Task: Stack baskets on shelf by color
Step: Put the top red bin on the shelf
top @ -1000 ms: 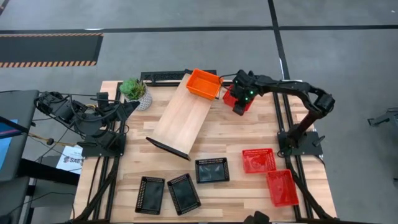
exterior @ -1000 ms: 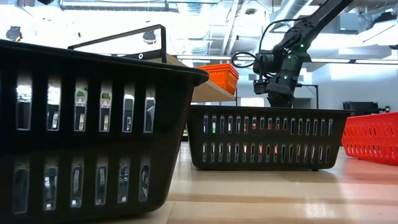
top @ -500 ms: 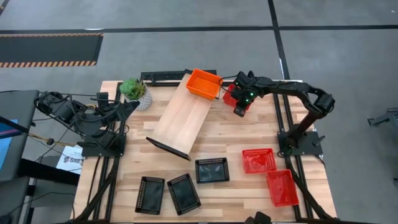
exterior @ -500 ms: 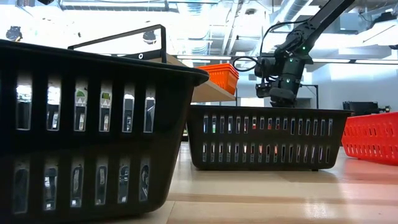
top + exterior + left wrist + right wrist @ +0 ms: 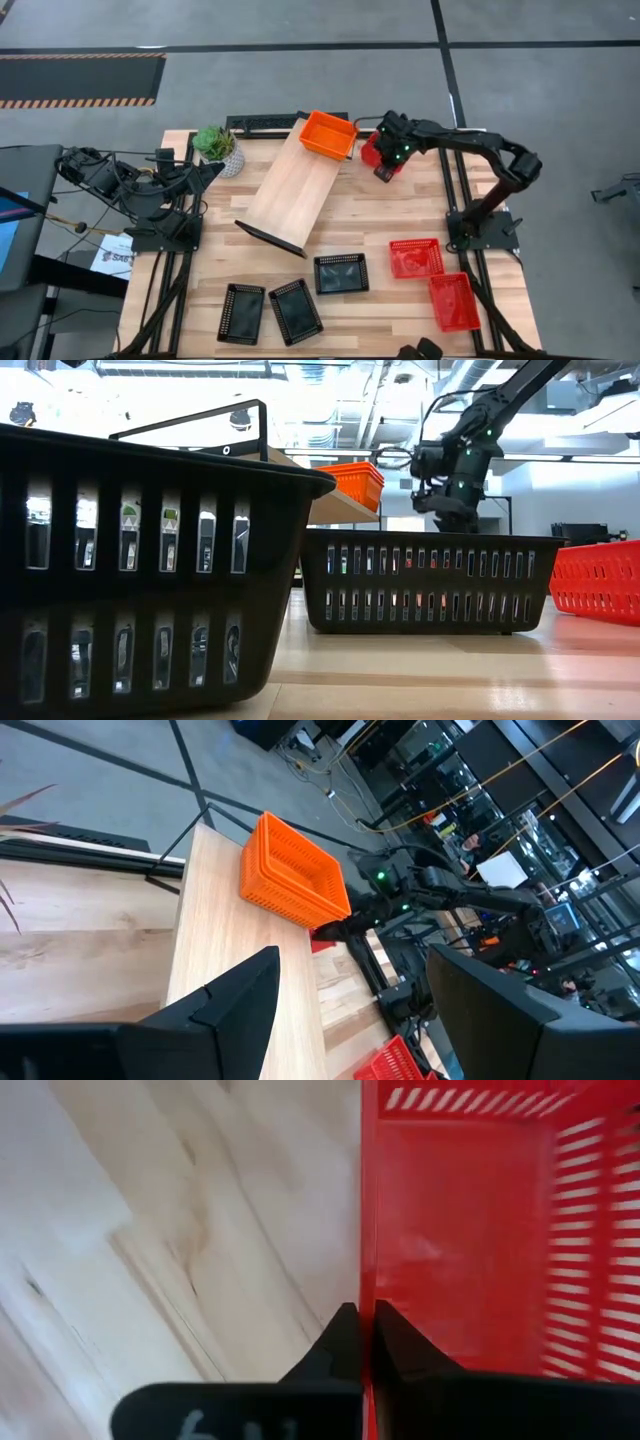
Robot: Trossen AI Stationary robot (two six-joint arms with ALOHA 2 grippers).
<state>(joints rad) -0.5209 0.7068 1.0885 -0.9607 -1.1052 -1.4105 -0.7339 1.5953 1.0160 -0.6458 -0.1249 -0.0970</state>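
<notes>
Since a second ago my right gripper (image 5: 381, 165) has gone from half open to clamped: its two dark fingers (image 5: 350, 1342) now pinch the near wall of the red basket (image 5: 370, 150) between them, one finger outside over the tabletop, one inside the basket. The gripper has also edged slightly toward the back of the table, and nothing else has shifted.

Working from near to far: at the front edge I see three black baskets (image 5: 296, 310), two side by side and the third a little behind them. To their right lie two more red baskets (image 5: 453, 301), one behind the other, near the right arm's base. None of these is touched.

Farther back, the shelf (image 5: 295, 190) lies diagonally across the middle of the table, its dark frame end nearest me. At its far end sits the orange stack (image 5: 328, 135), resting on the board.

Just beside that stack, at the back right, is the red basket I am holding; it sits off the shelf, next to the orange one. The right arm reaches in from its base on the right, elbow out, wrist bent down over the basket's edge.

My left gripper (image 5: 350, 1010) waits at the left side of the table, fingers spread wide and holding nothing, pointing toward the shelf.
</notes>
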